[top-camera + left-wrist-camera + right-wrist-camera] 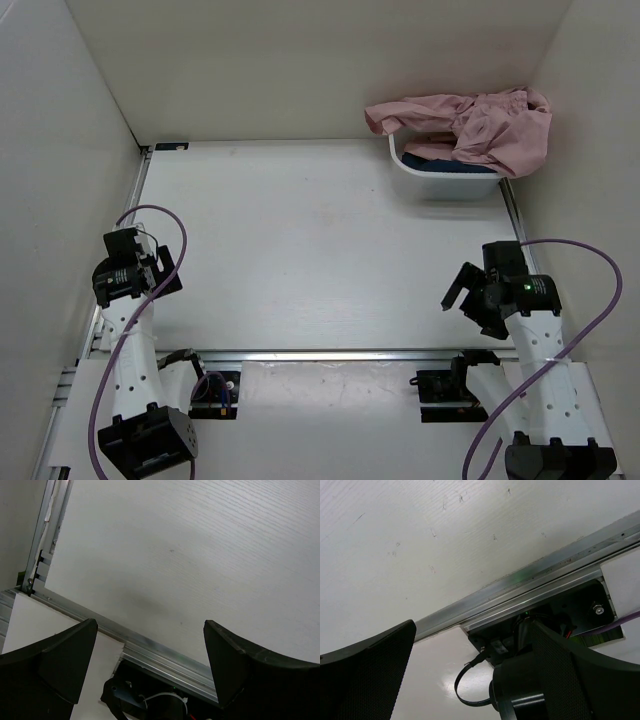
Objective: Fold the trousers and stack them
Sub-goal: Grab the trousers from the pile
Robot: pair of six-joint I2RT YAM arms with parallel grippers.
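Trousers [470, 125] drape the bin [440, 186] at twelve o'clock from the nearer right end effector [457, 285], wide-open like the left end effector [150, 642]

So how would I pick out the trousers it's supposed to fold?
Look to the far right corner of the white table, where a white tub stands. The trousers are the crumpled dusty-pink cloth draped over its rim, unlike the dark navy garment lying inside beneath them.

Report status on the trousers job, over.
Left tool open, right tool open, nothing held. Pink trousers heaped over white bin, far right corner. Dark garment under them.
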